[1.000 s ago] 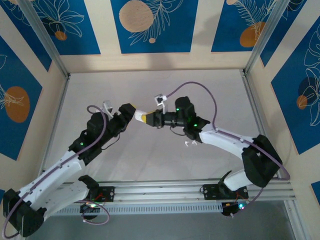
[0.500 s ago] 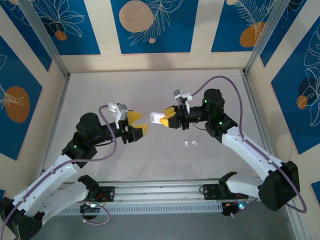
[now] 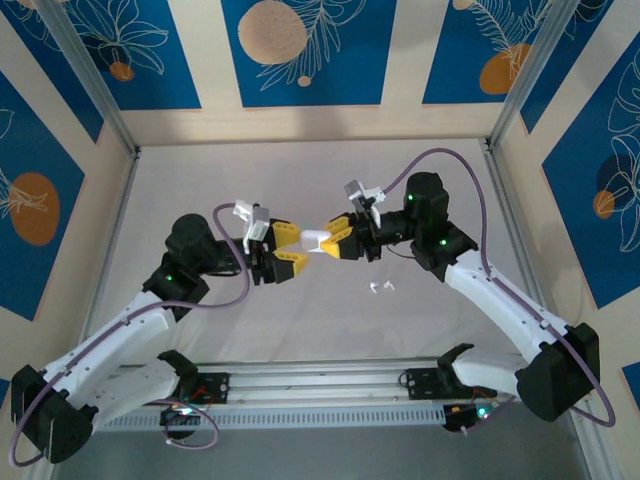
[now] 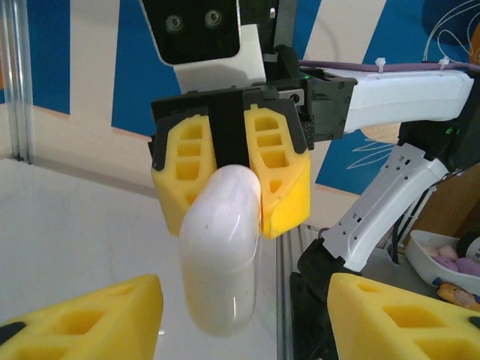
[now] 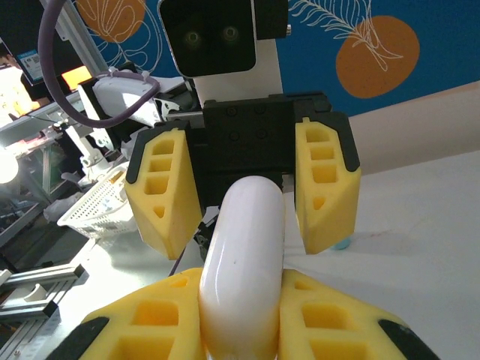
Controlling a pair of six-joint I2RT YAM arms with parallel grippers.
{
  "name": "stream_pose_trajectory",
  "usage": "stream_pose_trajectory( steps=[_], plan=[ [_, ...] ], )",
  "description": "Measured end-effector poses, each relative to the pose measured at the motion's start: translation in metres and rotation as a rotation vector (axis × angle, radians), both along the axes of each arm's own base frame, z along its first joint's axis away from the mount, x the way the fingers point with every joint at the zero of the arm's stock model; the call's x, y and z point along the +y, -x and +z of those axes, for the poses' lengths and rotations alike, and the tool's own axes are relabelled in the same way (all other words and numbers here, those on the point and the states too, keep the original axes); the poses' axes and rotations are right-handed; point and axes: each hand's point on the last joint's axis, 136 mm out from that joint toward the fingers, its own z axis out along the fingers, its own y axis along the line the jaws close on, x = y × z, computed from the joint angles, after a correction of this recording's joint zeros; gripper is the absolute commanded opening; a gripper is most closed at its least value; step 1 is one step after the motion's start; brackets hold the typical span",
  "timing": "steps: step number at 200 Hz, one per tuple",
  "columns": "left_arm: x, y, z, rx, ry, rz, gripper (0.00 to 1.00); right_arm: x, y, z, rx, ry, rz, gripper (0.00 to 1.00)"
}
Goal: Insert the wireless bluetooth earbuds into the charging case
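Clamping a glossy white rounded plastic case (image 5: 241,255) tight in the right pincer (image 3: 332,243), flanking its free end with the half-spread left pincer (image 3: 295,249).

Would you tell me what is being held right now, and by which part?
The right gripper holds the white case by one end. The left gripper stands open around the other end, not gripping it.

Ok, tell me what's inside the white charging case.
Nothing inside shows: the charging case looks closed, a smooth white shell clamped in the right gripper. Its contents are hidden.
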Motion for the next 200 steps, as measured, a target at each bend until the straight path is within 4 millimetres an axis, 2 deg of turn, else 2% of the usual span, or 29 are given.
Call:
stream_pose_trajectory(
  steps=[41, 92, 127, 150, 166, 191, 200],
  plan=[
    [-0.002, 0.001, 0.010, -0.013, 0.025, -0.023, 0.49, 0.003, 0.000, -0.003, 0.016, 0.010, 0.008, 0.15],
    [-0.005, -0.001, 0.008, -0.001, 0.022, -0.035, 0.48, 0.005, -0.001, 0.000, 0.012, 0.005, 0.002, 0.15],
    [-0.006, -0.001, 0.010, -0.001, 0.024, -0.037, 0.41, 0.005, -0.001, 0.002, 0.010, -0.002, 0.002, 0.15],
    [-0.006, -0.002, 0.011, -0.001, 0.024, -0.036, 0.42, 0.006, -0.001, 0.003, 0.018, -0.003, 0.004, 0.16],
    [-0.006, -0.002, 0.011, -0.009, 0.023, -0.036, 0.51, 0.007, -0.001, 0.004, 0.019, -0.006, 0.003, 0.16],
    [-0.006, -0.003, 0.008, -0.002, 0.013, -0.030, 0.51, 0.007, -0.003, 0.004, 0.021, -0.006, -0.004, 0.16],
    [-0.006, -0.003, 0.007, -0.003, 0.009, -0.027, 0.48, 0.007, -0.004, 0.004, 0.020, -0.006, -0.006, 0.16]
  ],
)
